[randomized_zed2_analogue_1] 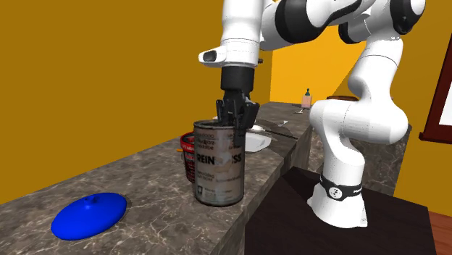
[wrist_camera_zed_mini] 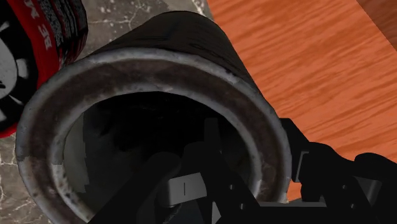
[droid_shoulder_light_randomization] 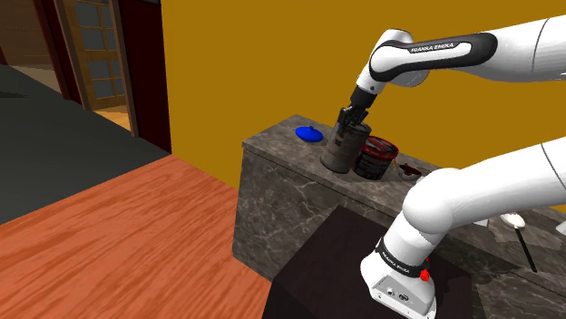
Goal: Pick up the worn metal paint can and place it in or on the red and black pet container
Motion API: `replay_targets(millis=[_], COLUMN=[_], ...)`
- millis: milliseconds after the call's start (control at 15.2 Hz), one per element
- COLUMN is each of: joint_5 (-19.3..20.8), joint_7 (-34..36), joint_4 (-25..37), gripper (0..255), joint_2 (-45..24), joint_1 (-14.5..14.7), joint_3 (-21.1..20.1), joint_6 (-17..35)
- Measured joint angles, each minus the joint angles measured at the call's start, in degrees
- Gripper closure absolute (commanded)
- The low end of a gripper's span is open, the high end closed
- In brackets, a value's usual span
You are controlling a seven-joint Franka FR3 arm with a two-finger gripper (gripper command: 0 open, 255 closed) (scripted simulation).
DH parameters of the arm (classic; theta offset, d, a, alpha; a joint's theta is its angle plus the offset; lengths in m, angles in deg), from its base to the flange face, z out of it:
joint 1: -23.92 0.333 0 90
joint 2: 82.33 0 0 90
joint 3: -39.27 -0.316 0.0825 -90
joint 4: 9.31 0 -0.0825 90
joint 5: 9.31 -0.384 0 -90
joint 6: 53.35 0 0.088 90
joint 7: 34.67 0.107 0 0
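Firmly, jaws clasp the paint can point(randomized_zed2_analogue_1: 217, 170) by its rim.

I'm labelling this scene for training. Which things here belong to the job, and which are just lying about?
Job: paint can, red and black container, gripper at the can's rim.
Lying about: blue lid-like disc, white dish, small bottle, all on the marbled counter.
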State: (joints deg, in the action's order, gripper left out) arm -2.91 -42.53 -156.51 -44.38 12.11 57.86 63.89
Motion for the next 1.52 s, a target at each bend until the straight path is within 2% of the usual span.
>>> replay_targets(millis=[1518], joint_5=[-1.73], joint_7=[0.96], joint_4=[17.99], gripper=[255], joint_2=[-0.08], joint_1=[1.10], joint_3=[-2.39], joint_6=[-17.89])
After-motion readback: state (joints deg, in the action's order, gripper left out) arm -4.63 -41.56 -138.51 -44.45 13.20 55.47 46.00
